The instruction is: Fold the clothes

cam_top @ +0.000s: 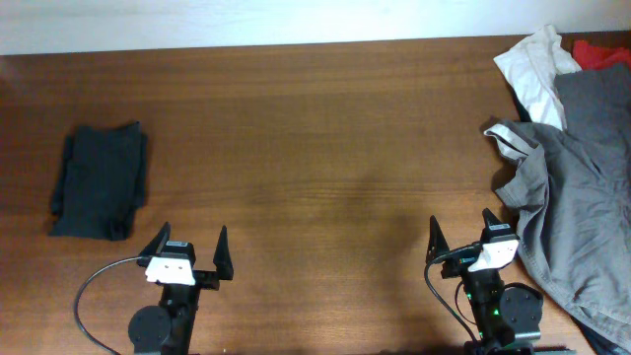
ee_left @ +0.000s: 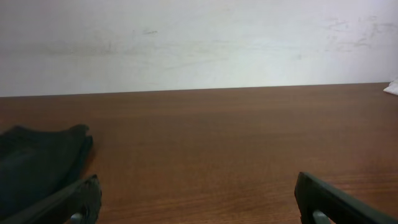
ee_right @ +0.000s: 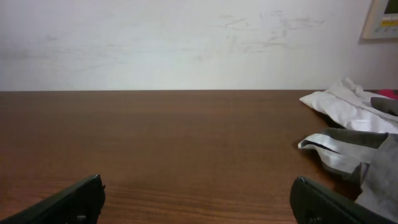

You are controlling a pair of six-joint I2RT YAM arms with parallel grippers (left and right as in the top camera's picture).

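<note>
Left gripper (cam_top: 192, 237): jaws spread wide, nothing between them. Right gripper (cam_top: 460, 229): also spread wide and empty. Both have black wedge-shaped fingers on a white body, and both sit well above the table (cam_top: 315, 128), a brown wood-grain top with a smooth, slightly glossy surface. A thin black cable (cam_top: 94, 281) loops off the left arm base.

Grey-olive shorts (cam_top: 572, 197) lie just right of the right gripper in a crumpled, soft heap with heavy folds, draping toward the table's near edge. Their hem is close beside the right finger, contact unclear. The pale waistband lining (ee_right: 329, 146) is flipped open, ahead and right of that gripper.

Further ahead and right in the same pile are a white garment (cam_top: 537, 64), rumpled, a darker grey cloth (cam_top: 596, 99) and a bit of red fabric (cam_top: 601, 49) at the far corner.

A dark folded garment (cam_top: 99, 182), a flat, roughly rectangular matte stack, lies ahead and left of the left gripper, well apart from the pile.

The table straight ahead of both grippers is bare wood. A white wall (ee_left: 199, 43), scuffed, stands behind.
</note>
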